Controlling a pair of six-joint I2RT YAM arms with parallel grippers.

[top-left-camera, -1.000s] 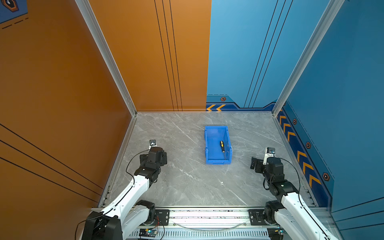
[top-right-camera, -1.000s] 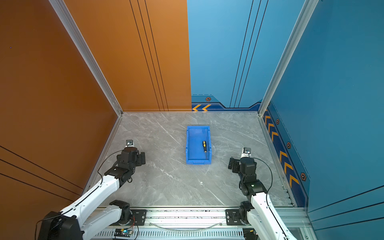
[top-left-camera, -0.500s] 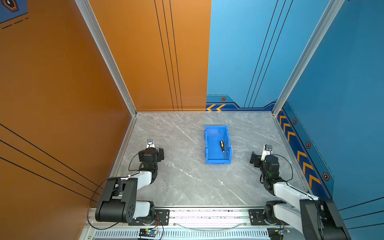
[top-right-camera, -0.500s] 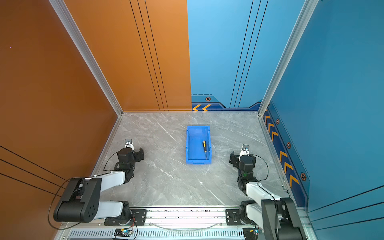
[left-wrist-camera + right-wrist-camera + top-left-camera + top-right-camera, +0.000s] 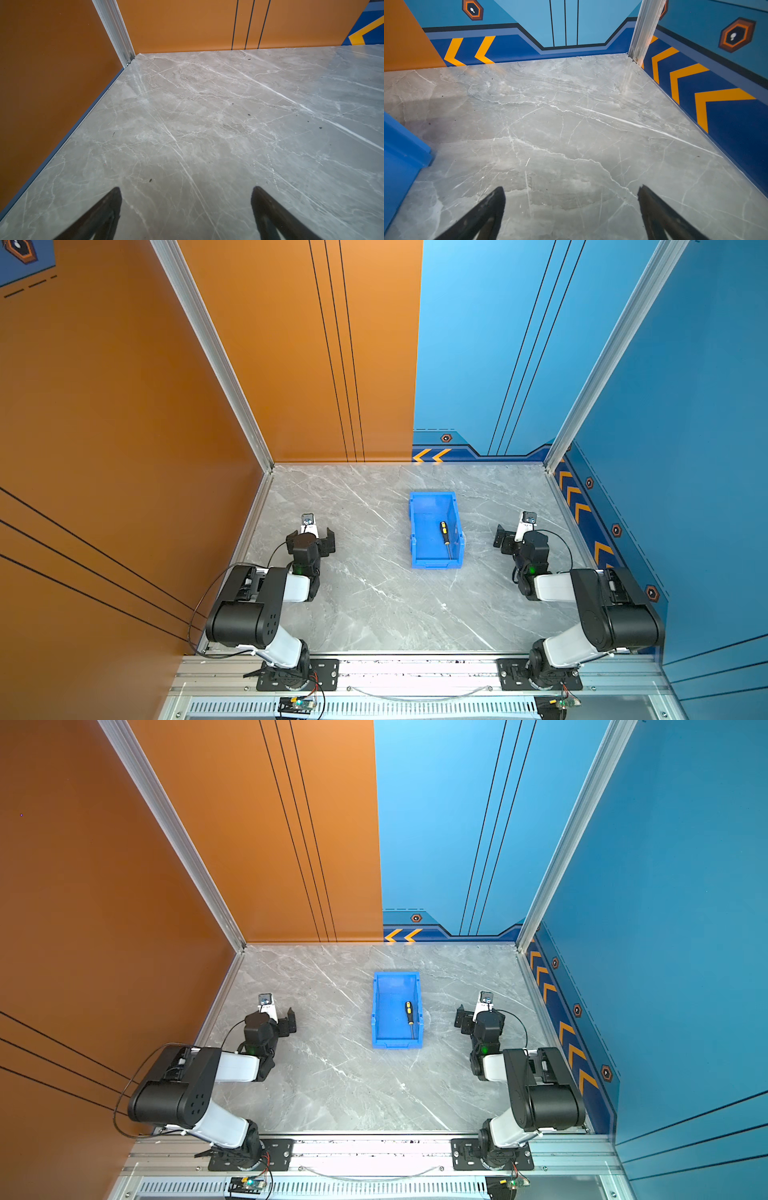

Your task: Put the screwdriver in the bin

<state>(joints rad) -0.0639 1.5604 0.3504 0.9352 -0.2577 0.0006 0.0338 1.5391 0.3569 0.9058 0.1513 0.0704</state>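
Now both arms sit folded low — left gripper [image 5: 186, 188] and right gripper [image 5: 571, 188] spread apart, empty; screwdriver [image 5: 445, 536] lies inside the bin [image 5: 433, 563].

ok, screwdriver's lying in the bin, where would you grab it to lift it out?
Take the screwdriver by its black-and-yellow handle, straight down from above, jaws across its width. It lies flat on the floor of the bin, so the walls block any sideways approach, and the shaft looks too thin to pinch well.
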